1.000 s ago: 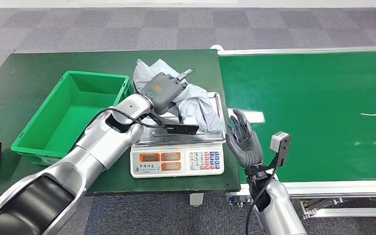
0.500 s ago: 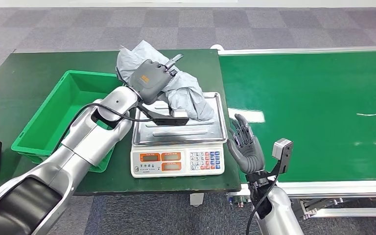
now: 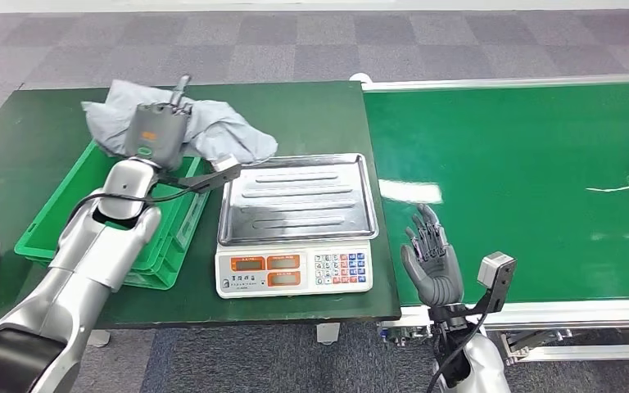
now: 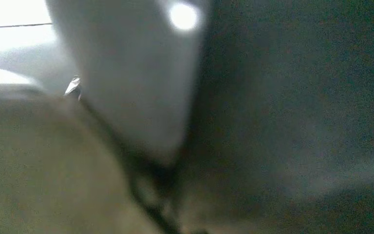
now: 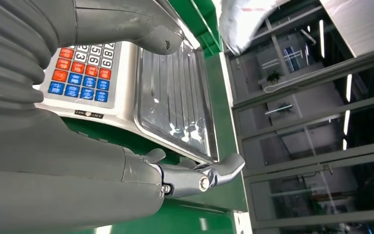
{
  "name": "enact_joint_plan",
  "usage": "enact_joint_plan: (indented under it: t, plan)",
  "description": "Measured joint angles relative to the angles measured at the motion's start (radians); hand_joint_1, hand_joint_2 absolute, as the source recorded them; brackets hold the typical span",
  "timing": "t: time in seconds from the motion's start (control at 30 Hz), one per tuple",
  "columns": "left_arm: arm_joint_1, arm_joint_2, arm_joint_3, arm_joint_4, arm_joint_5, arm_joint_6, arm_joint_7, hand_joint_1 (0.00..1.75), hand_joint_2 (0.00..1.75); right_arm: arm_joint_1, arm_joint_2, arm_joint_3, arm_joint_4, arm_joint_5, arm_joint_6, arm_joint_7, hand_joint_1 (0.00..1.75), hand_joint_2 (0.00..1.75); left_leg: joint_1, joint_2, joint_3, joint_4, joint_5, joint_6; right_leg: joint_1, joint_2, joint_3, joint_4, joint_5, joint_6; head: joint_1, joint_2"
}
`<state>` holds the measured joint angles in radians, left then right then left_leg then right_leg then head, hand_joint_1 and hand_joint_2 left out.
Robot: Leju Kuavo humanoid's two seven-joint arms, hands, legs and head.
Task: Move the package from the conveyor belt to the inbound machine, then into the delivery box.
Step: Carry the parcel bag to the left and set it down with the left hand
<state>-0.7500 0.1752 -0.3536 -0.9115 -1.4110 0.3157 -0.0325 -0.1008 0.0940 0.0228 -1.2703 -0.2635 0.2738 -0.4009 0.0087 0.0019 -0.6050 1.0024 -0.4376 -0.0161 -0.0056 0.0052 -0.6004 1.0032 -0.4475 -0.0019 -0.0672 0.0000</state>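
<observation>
While the long green conveyor belt point(image 3: 524, 180) at three o'clock carries a white package with a string, partly in view at its right end, the work is seen on the dark green table point(image 3: 311, 115). At nine o'clock on that table stands the green plastic delivery box point(image 3: 37, 233). The silver weighing scale with coloured keys point(image 3: 295, 270), taken here as the inbound machine, is at six o'clock, and its ribbed steel tray point(image 3: 299, 196) is now bare.

The crumpled grey plastic package point(image 3: 229, 139) was lying on this tray one second ago; it has been lifted and carried toward ten o'clock, and it is now held above the far edge of the box. It is gripped from above by the left hand point(image 3: 157, 131), fingers closed into the soft film.

The right hand point(image 3: 432, 260) is held upright beside the scale at five o'clock, fingers spread and holding nothing.

The weighing step is judged finished; only the release into the box remains.
</observation>
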Motion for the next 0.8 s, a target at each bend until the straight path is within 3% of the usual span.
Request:
enact_joint_plan:
  t: [0.13, 0.3, 0.43, 0.67, 0.8]
  plan:
    - [0.065, 0.029, 0.099, 0.01, -0.018, 0.049, 0.03, 1.75, 1.75, 0.015, 0.001, -0.015, -0.025, 0.011, 0.001, 0.003, 0.0, 1.75, 0.0, -0.002, -0.001, 0.0, 0.0, 0.0, 0.0, -0.002, 0.001, 0.0, -0.001, -0.001, 0.0, 0.0]
    - [0.104, 0.035, 0.162, 0.015, -0.046, 0.067, 0.05, 1.75, 1.75, 0.016, 0.001, -0.02, -0.027, 0.012, -0.002, 0.003, 0.0, 1.75, 0.0, 0.0, -0.001, 0.0, 0.0, 0.0, 0.0, 0.0, 0.0, 0.0, -0.001, -0.002, 0.0, 0.0]
    - [0.193, 0.041, 0.334, 0.013, -0.098, 0.054, 0.112, 0.0, 1.75, 0.016, 0.004, -0.026, -0.03, 0.012, -0.011, 0.011, 0.0, 1.75, 0.0, 0.0, -0.001, 0.0, 0.0, 0.0, 0.0, 0.0, -0.001, 0.0, -0.001, -0.002, 0.0, 0.0]
    - [0.223, 0.019, 0.408, 0.012, -0.087, 0.065, 0.09, 0.0, 1.75, 0.014, 0.012, -0.026, -0.034, 0.02, -0.015, 0.021, 0.0, 1.75, 0.0, -0.001, -0.001, 0.0, 0.0, 0.0, 0.0, -0.001, 0.0, 0.0, -0.001, -0.002, 0.0, 0.0]
    - [0.238, -0.003, 0.425, -0.013, 0.037, 0.046, 0.009, 0.0, 1.75, 0.014, 0.014, -0.026, -0.034, 0.035, -0.025, 0.024, 0.0, 1.75, 0.0, -0.001, -0.001, 0.0, 0.0, 0.0, 0.0, -0.001, 0.0, 0.0, -0.001, -0.002, 0.0, 0.0]
